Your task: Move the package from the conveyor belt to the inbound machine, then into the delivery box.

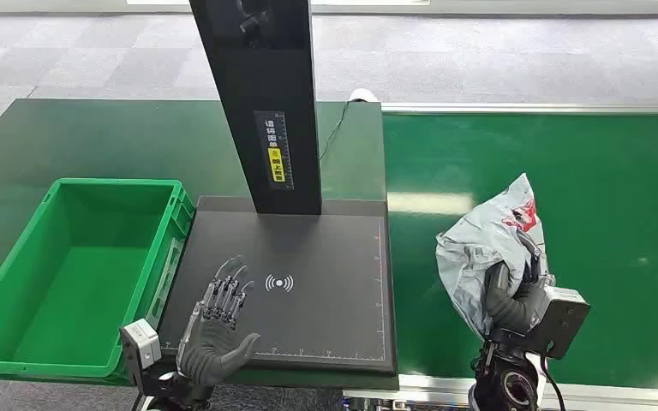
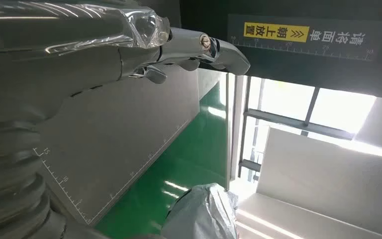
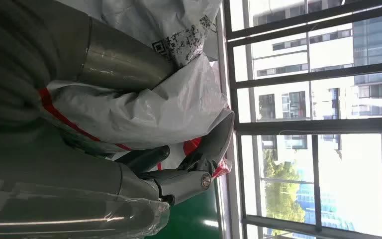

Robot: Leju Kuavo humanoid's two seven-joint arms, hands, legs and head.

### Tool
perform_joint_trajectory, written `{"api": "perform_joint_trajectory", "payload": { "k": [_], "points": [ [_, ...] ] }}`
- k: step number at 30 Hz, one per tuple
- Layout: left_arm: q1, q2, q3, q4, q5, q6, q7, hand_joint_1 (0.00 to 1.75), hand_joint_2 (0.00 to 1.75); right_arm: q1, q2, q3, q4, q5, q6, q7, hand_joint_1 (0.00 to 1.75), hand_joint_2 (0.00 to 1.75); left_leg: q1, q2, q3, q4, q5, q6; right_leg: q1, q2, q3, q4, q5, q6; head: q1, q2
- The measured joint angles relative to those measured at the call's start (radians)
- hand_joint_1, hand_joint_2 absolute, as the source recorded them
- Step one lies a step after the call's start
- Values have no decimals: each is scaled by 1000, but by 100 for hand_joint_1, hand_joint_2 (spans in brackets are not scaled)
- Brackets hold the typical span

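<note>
Low in the head view, the right hand (image 1: 514, 295) is wrapped around a crumpled grey package (image 1: 493, 244) with red print, held just above the green conveyor belt (image 1: 600, 197) at lower right. The package's lower part is hidden behind the fingers; its label is too creased to read. At lower left, the left hand (image 1: 218, 330) hovers with fingers spread, holding nothing, over the black plate of the inbound machine (image 1: 308, 274). The green delivery box (image 1: 17, 282) at far left holds nothing.
</note>
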Motion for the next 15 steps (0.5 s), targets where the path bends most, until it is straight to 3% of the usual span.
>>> {"api": "perform_joint_trajectory", "payload": {
  "k": [6, 8, 12, 15],
  "points": [
    [0, 2, 0, 0, 0, 0, -2, 0, 175, 4, -2, 9, -11, 8, 38, 7, 175, 175, 0, 0, -1, 0, 0, 0, 0, 0, 0, 0, 0, 0, 0, 0],
    [-1, 4, 0, 1, 0, -2, -8, 0, 175, 3, -16, 34, -11, 50, 139, 43, 175, 175, 0, 1, -1, 0, 0, 0, 0, 0, 0, 0, 0, 0, 0, 0],
    [-8, 10, 1, 9, -2, -27, -27, 0, 175, -4, -58, 144, 3, 263, 406, 142, 175, 175, 0, 0, -1, 0, 0, 0, 0, 0, 0, 0, 0, 0, 0, 0],
    [-16, 12, 2, 21, -11, -54, -37, 0, 175, -9, -89, 223, 23, 375, 578, 147, 175, 175, 0, -1, -1, 0, 0, 0, 0, 0, -1, 0, 0, 0, 0, 0]
  ]
}}
